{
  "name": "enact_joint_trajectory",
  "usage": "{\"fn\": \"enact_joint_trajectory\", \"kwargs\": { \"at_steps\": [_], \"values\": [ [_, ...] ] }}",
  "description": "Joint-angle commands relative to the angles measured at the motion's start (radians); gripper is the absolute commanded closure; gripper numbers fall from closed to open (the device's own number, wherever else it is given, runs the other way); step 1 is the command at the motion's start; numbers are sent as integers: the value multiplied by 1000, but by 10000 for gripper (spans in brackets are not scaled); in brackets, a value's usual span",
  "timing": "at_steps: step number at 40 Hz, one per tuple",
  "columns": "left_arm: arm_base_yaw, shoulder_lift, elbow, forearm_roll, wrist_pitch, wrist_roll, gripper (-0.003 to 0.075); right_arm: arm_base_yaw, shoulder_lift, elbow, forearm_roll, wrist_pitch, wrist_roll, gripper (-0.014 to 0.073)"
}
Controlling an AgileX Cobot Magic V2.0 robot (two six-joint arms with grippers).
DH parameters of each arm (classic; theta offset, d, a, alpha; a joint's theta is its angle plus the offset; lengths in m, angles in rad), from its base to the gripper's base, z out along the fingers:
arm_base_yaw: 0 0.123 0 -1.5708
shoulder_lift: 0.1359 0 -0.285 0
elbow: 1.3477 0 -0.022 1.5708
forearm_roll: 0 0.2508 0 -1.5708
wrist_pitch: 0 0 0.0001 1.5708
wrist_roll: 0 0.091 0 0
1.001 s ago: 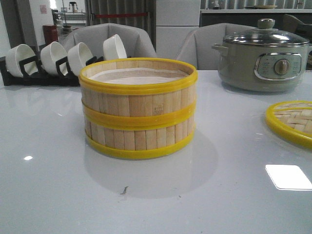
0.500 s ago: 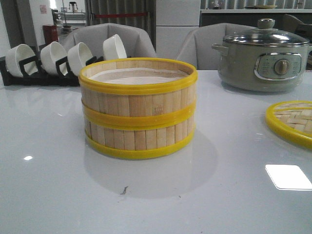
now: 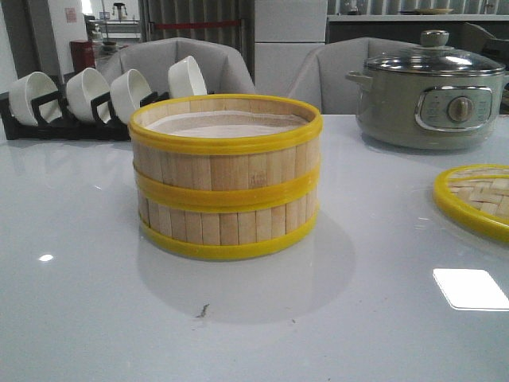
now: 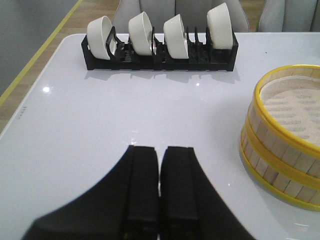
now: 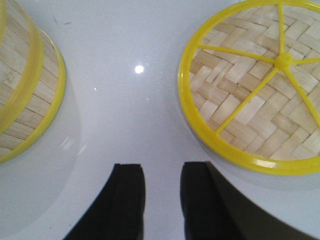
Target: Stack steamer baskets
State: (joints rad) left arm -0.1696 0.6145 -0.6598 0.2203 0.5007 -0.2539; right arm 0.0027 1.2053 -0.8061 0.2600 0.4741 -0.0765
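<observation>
Nothing on the table has shifted since a moment ago; the two steamer baskets (image 3: pixel 226 177) stand exactly as they did, one stacked squarely on the other near the middle of the white table (image 3: pixel 95 318), rims lined up, the pale liner showing in the top one; the woven lid (image 3: pixel 475 199) lies flat well off to the robot's right, apart from the stack, and it is cut off by the edge of the front view; behind it sits the grey electric pot (image 3: pixel 428 91), also clipped at the side; the black rack of white bowls (image 3: pixel 87 99) stands at the far left; neither arm shows from the front; from the wrists, the left gripper (image 4: pixel 159 165) has its fingers pressed together on nothing, hanging beside the stack; the right gripper (image 5: pixel 162 187) has its fingers apart, empty, between stack and lid; only part of each is visible there.
</observation>
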Motion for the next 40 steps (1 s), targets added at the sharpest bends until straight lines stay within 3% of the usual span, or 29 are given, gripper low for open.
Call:
{"fn": "enact_joint_trajectory", "kwargs": {
  "at_steps": [1,8,20,30,40],
  "values": [
    [2,0,-29,8,-76,-9,636,-9,5,-44,-19,-82,-14,260],
    [2,0,-29,8,-76,-9,636,-71,95,-135,-37,-59,-14,260],
    [2,0,-29,8,-76,-9,636,-201,380,-419,-37,116,-14,260],
    [2,0,-29,8,-76,-9,636,-215,581,-579,-44,188,-14,260],
    [2,0,-29,8,-76,-9,636,-215,654,-648,-120,193,-14,260]
  ]
}}
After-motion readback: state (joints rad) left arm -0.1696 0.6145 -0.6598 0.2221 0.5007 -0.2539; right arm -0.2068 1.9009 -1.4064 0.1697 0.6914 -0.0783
